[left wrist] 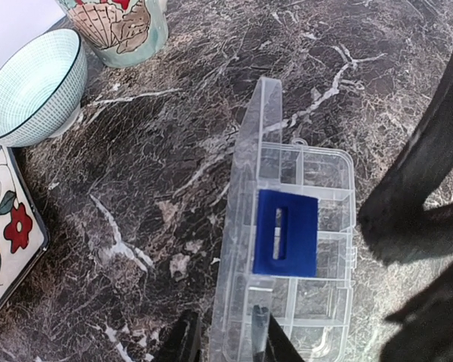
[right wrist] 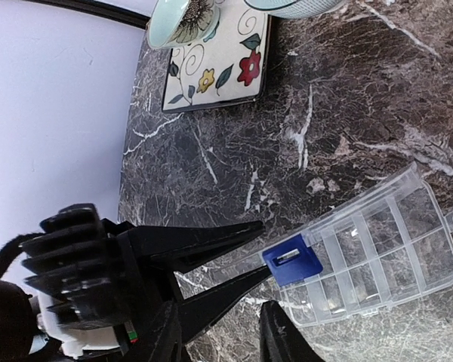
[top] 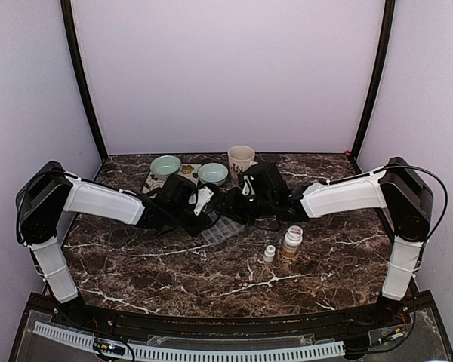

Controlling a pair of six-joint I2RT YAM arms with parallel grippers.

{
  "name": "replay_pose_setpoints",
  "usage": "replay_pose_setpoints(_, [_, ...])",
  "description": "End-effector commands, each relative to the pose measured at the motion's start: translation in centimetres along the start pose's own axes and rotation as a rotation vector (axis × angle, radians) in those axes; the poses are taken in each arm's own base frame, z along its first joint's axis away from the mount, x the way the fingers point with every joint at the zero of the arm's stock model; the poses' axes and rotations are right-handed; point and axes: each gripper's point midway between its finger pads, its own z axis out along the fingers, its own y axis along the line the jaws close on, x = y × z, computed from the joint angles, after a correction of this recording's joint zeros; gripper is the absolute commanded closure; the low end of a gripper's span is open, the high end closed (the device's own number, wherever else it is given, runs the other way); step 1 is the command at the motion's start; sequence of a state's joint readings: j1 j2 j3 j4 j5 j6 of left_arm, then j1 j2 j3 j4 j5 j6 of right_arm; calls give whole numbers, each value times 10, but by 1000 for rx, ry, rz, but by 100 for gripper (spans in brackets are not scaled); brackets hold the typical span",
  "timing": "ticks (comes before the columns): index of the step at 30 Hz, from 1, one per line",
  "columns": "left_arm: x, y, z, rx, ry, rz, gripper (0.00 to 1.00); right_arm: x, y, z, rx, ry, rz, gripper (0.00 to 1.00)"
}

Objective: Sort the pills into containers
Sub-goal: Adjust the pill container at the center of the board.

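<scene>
The clear organiser box (top: pixel 220 230) lies mid-table with its lid (left wrist: pixel 245 188) raised on edge. On its raised lid is a blue square piece (left wrist: pixel 285 231) with a slot showing a pale bar; it also shows in the right wrist view (right wrist: pixel 292 259). I cannot make out any loose pills. My left gripper (left wrist: pixel 223 339) has one finger outside the box and one inside, part open around the lid's near end (right wrist: pixel 275 253). My right gripper (right wrist: pixel 223 339) hovers just beside the box, open and holding nothing. Seen from above, both grippers (top: pixel 210 217) (top: pixel 238 213) meet over the box.
An amber pill bottle (top: pixel 291 242) and a small white bottle (top: pixel 269 253) stand right of the box. Behind it are two pale green bowls (top: pixel 165 165) (top: pixel 212 173), a floral tile (right wrist: pixel 215 64) and a shell-patterned cup (top: pixel 241 158). The right arm's dark bulk (left wrist: pixel 423 196) crowds the box's right side.
</scene>
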State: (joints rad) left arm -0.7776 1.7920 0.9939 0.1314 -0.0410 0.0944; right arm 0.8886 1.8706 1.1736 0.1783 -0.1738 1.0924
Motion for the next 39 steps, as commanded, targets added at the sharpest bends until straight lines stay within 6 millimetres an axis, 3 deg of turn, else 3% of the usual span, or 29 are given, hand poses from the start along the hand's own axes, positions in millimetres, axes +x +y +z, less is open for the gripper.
replay_pose_setpoints(1, [-7, 3, 0, 10, -10, 9, 75, -21, 19, -13, 20, -50, -105, 62])
replay_pose_setpoints(8, [-11, 9, 2, 25, -21, 8, 78, -41, 19, -26, 148, -77, -290, 60])
replay_pose_setpoints(17, [-20, 6, 1, 106, -60, 41, 85, -65, -6, -48, 378, -71, -641, 54])
replay_pose_setpoints(29, [-33, -6, 9, 252, -89, 129, 92, -83, -38, -44, 473, -9, -1003, 49])
replay_pose_setpoints(39, [-41, -3, 17, 303, -77, 208, 92, -74, -60, -42, 425, 107, -1138, 46])
